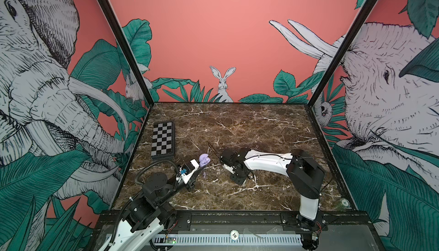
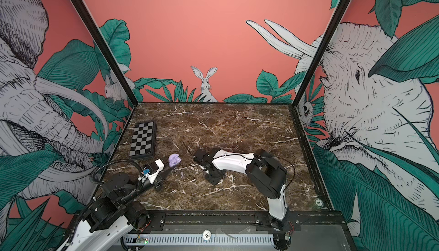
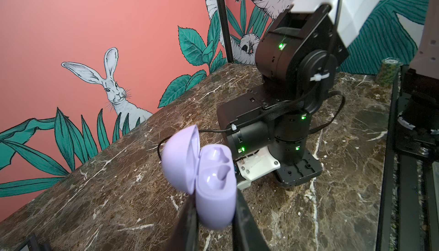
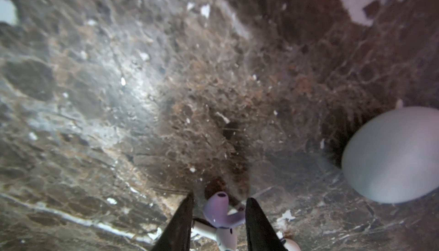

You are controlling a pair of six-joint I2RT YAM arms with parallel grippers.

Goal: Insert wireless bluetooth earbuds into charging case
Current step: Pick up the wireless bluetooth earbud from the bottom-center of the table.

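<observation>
Left wrist view: left gripper pinches the lilac charging case by its base, lid open, lower centre of frame. Right wrist view: right gripper jaws spread, straddling a lilac earbud at bottom centre, gap visible at one finger. White earbud lies against it.

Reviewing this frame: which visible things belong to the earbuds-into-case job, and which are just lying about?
Job: lilac charging case, lid open, gripped by the left claw; lilac earbud within the open right claw; white earbud next to it; second lilac earbud lying loose; pale round case.
Lying about: chessboard; stack of green chips; chip marked 10.
</observation>
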